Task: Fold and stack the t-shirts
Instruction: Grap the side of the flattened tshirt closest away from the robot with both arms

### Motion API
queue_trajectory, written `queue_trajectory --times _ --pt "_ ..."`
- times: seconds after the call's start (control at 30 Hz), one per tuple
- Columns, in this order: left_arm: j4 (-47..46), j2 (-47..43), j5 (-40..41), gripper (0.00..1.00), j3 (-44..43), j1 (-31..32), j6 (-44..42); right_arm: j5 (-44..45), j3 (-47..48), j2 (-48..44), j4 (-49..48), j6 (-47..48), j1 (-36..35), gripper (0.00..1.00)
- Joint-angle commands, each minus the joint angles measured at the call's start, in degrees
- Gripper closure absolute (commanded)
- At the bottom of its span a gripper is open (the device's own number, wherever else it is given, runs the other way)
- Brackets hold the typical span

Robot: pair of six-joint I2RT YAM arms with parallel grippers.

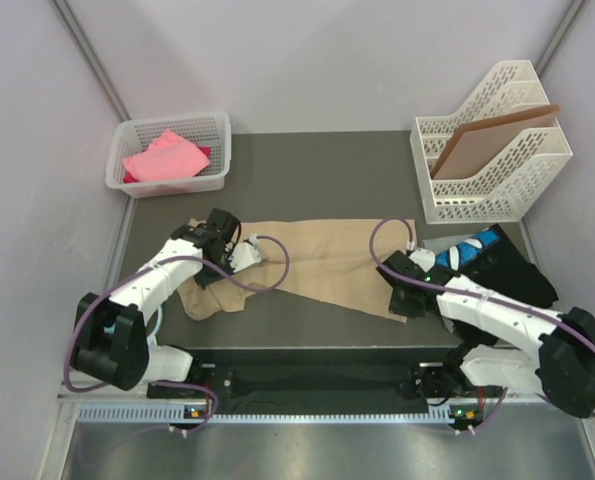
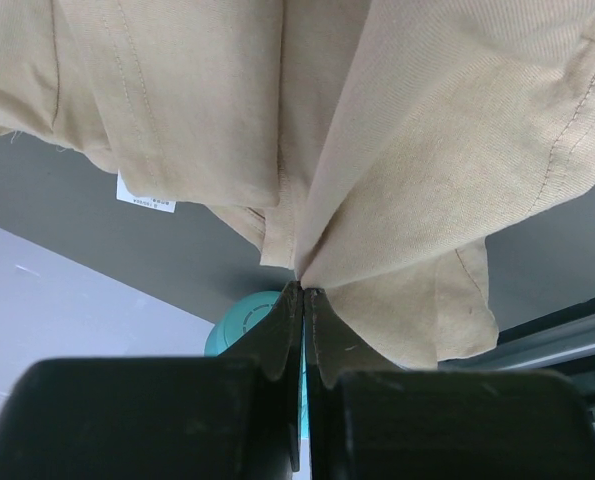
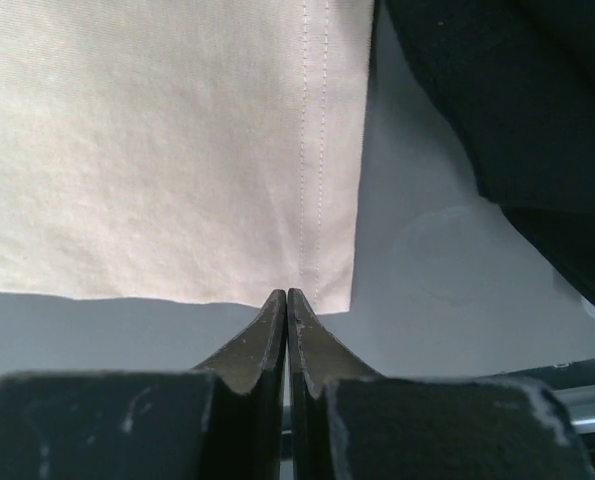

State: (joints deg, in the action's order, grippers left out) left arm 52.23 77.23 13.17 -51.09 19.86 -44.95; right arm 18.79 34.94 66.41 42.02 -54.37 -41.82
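Dark tabletop (image 1: 317, 165), tan t-shirt (image 1: 327, 262) stretched across mid-frame.
At the shirt's left end the left tool (image 2: 302, 292) pinches a raised fold of it; the right tool (image 3: 286, 296), pressed together, meets the hem at the shirt's lower right corner, black t-shirt (image 1: 522, 272) just beside.

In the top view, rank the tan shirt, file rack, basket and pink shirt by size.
1. tan shirt and file rack: about alike, not ranked.
2. basket.
3. pink shirt, lying inside the basket.
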Motion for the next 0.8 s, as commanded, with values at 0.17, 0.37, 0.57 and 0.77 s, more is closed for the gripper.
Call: queue_trajectory --times 0.17,0.37,0.57,0.77 --pt "0.2 -2.0 0.5 1.0 0.2 -0.2 -0.4 0.6 0.8 -6.4 5.8 -1.5 0.1 0.24" --pt "0.3 -2.7 1.0 1.0 0.6 -0.2 -0.9 0.5 -2.3 -7.4 4.7 -6.5 0.1 0.27" --pt "0.5 -2.9 1.5 1.0 0.4 -0.2 -1.1 -2.1 -4.3 -2.3 -0.2 -6.9 -0.3 0.31" --pt "0.5 -3.2 1.2 1.0 0.6 -0.2 -1.0 -2.4 -4.5 -0.1 -2.2 -7.0 -0.4 0.39"
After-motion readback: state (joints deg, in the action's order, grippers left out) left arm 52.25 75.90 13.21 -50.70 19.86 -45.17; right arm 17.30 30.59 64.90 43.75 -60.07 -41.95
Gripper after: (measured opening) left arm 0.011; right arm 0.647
